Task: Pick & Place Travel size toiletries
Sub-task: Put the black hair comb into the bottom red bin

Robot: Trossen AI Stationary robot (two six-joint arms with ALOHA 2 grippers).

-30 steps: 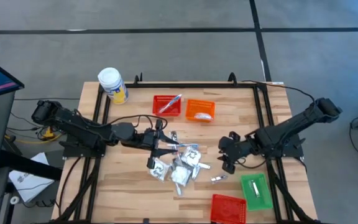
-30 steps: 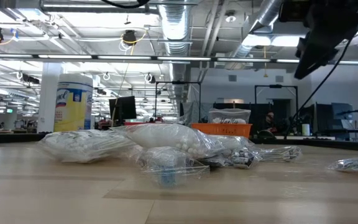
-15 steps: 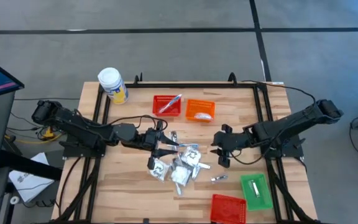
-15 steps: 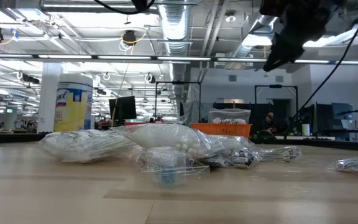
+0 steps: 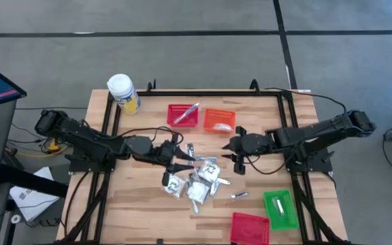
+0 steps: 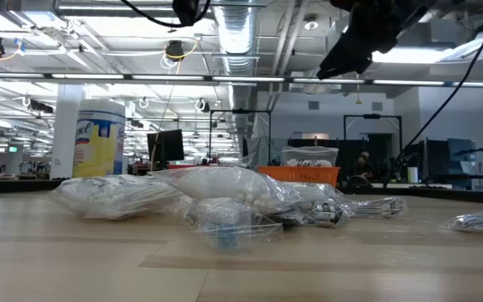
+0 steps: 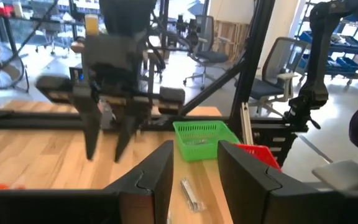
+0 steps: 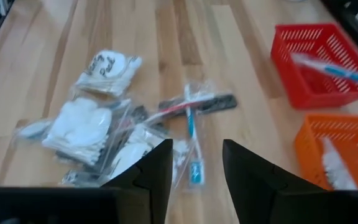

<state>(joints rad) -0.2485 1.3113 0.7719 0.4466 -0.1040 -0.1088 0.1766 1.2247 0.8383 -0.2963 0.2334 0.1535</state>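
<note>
Bright, even overhead light throughout; both wrist views are motion-blurred.

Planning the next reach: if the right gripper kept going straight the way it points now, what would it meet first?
Probably the pile of wrapped toiletries: the right gripper is open, aimed across the table at it, the wrapped toothbrush nearest. Its height is unclear.

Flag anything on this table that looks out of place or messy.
The wrapped toiletries lie in a loose overlapping heap mid-table instead of in baskets. One silver packet sits apart from the heap, near the green basket. Nothing looks spilled or broken.
</note>
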